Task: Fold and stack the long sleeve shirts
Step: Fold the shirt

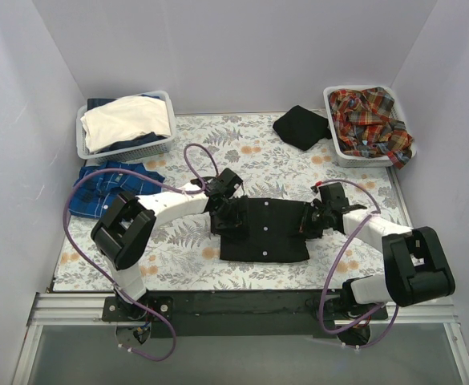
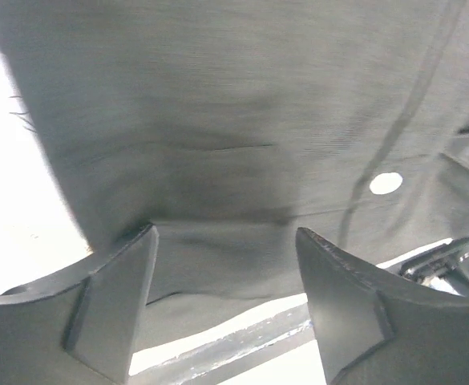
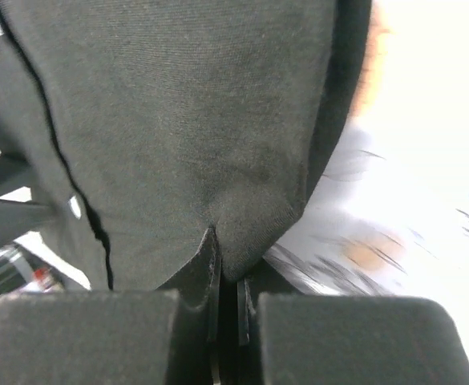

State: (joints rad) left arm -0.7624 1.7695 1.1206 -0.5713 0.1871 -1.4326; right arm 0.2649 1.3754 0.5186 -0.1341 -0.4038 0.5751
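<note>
A plain black shirt [image 1: 264,228] with small pale buttons lies folded flat at the middle of the table. My left gripper [image 1: 222,220] is at its left edge with its jaws open over the cloth [image 2: 218,120], which lies between and under the fingers [image 2: 114,297]. My right gripper [image 1: 310,218] is at its right edge, shut on a pinch of the black cloth [image 3: 242,216]. A blue-and-white checked shirt [image 1: 106,186] lies at the left. Red-orange plaid shirts [image 1: 370,120] fill the right basket. A black folded bundle [image 1: 301,126] lies at the back.
A white basket [image 1: 162,146] at the back left holds cream and dark blue cloth. The right white basket [image 1: 338,148] stands by the right wall. The table has a floral cover [image 1: 242,152]. Purple cables [image 1: 194,156] loop over both arms.
</note>
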